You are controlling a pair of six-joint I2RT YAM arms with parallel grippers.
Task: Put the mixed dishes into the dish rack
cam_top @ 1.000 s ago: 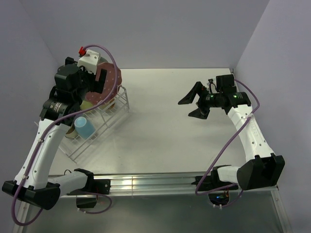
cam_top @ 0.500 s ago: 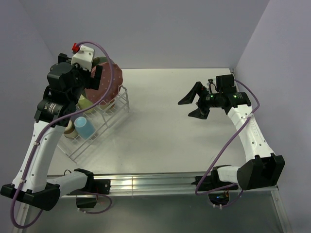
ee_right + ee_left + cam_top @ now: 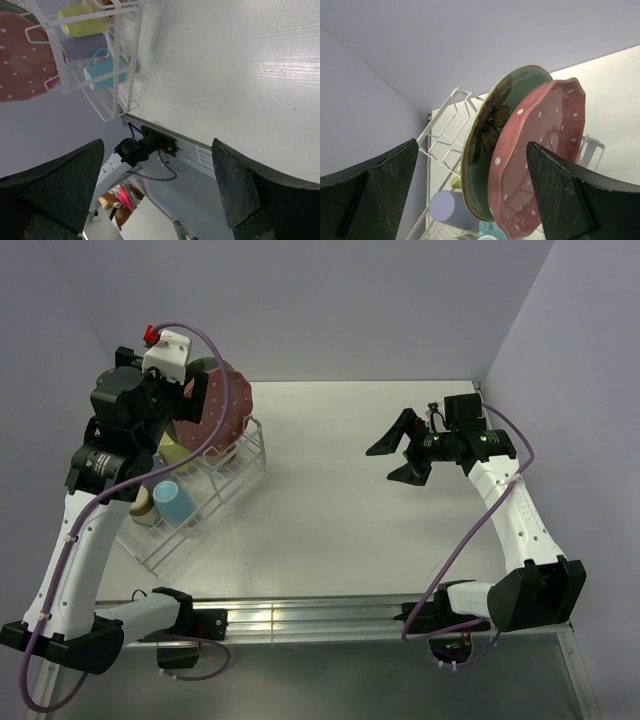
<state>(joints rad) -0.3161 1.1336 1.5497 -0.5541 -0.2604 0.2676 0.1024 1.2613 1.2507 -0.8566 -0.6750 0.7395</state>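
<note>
The white dish rack [image 3: 257,445] stands at the table's far left. In its raised slots stand two plates on edge, touching: the mint-green flower plate [image 3: 487,135] behind and the pink white-dotted plate [image 3: 542,150] in front. Below them lie the lavender cup [image 3: 445,210], the yellow mug [image 3: 82,21] and the light blue mug [image 3: 173,502]. A cream rim [image 3: 142,504] shows beside the blue mug. My left gripper [image 3: 471,145] hangs open above the plates, with both fingers apart from them. At mid-right, high over bare table, my right gripper [image 3: 381,462] is open with nothing in it.
The white tabletop [image 3: 330,510] stretches between rack and right arm. A metal rail [image 3: 300,618] runs along the near edge with both arm bases on it. Lavender walls close in behind the rack and along both sides.
My left gripper has drawn up and to the left, off the pink plate, which stays standing in the rack. The right arm has not moved.
</note>
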